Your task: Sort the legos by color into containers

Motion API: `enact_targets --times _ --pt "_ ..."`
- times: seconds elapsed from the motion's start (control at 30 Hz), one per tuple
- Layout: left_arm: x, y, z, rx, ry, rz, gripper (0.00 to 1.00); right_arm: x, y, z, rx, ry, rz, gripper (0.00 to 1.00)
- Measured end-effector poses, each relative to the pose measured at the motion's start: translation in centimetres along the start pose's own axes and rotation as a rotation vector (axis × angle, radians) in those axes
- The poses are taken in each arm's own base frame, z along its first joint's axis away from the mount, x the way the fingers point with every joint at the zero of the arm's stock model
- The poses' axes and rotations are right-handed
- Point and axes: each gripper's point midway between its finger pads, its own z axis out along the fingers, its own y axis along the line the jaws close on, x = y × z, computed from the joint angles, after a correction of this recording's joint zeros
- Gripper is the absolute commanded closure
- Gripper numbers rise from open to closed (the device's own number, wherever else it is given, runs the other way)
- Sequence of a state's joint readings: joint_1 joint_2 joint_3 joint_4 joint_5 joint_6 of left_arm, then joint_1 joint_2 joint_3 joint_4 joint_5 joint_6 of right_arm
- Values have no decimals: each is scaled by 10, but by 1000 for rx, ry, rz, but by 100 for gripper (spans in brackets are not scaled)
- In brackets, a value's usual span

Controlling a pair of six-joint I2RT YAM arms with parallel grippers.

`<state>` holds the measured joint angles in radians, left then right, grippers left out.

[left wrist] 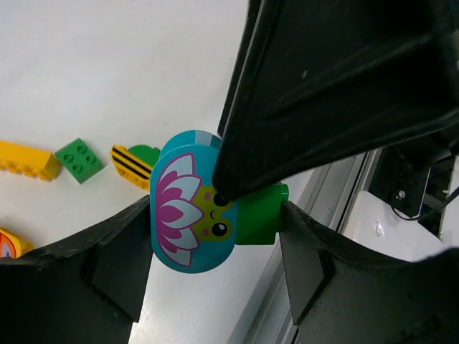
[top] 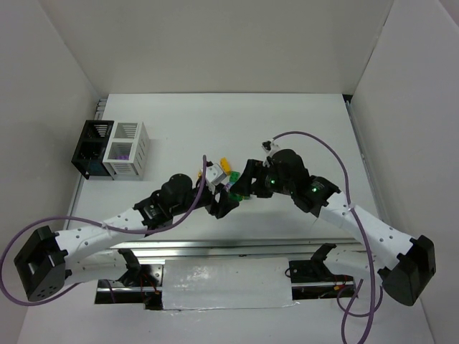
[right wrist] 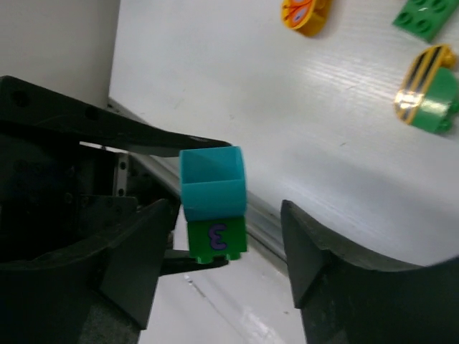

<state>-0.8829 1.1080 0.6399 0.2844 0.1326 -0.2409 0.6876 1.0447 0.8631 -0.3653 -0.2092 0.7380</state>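
A teal-and-green lego stack [left wrist: 193, 215], a teal brick printed with a pink flower face joined to a green brick, sits at the centre of the left wrist view. It is clamped in the left gripper [left wrist: 215, 209]: one finger presses the teal end and the other the green end. In the right wrist view the same stack stands left of centre, teal above green, with the left gripper's thin fingers against its top and bottom. The right gripper [right wrist: 226, 208] straddles it with its jaws apart and a gap showing on each side of the bricks. Neither of its fingers touches the stack. Behind the stack runs the metal rail [right wrist: 215, 215] at the edge of the white table [top: 287, 129]. Loose legos lie on the table at the left of the left wrist view: a yellow brick [left wrist: 29, 161], a small green brick [left wrist: 80, 159], a yellow-and-black striped piece [left wrist: 133, 163] on a green base, and an orange piece [left wrist: 11, 244] at the frame edge. In the overhead view both grippers meet just below centre. The black container [top: 92, 147] and the white container [top: 128, 149] stand touching in the upper left, well apart from the stack, with something purple inside the white one.
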Motion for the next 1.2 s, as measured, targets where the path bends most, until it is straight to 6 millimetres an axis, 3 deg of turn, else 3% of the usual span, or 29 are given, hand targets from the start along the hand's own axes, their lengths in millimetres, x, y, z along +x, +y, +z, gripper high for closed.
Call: enact_targets --times 0.17,0.2,0.27,0.3,0.37,0.43,0.47,0.63,0.8,0.93,1.03,1.2 --pt "-11 -8 -4 35 -36 40 100 18 20 3 -62 70 -27 49" --pt "-13 -8 -5 38 -45 45 100 22 23 3 -75 84 -29 63" --pt "-15 -10 -7 44 -49 48 100 24 27 3 -92 95 -33 81" --pt "-16 -10 -8 43 -53 53 98 24 29 3 -101 95 -34 100" --pt "-16 -10 -9 40 -52 63 70 25 30 3 -112 97 -34 100" --pt "-15 -9 -10 34 -44 64 27 26 30 5 -130 94 -41 100" --pt "-13 -8 -10 27 -36 62 1 27 30 6 -138 92 -46 100" --pt "-18 -9 -13 16 -12 35 1 25 30 2 -230 55 -102 100" --pt "-54 -16 -27 -11 -23 -50 1 5 18 -16 -297 -47 -213 100" --pt "-93 -33 -47 43 -77 -105 0 11 41 -37 -449 -50 -349 100" --pt "-109 -54 -59 139 -85 -129 2 20 61 -55 -585 -33 -444 100" --pt "-103 -83 -61 311 -16 -150 7 28 83 -84 -741 -43 -555 100"
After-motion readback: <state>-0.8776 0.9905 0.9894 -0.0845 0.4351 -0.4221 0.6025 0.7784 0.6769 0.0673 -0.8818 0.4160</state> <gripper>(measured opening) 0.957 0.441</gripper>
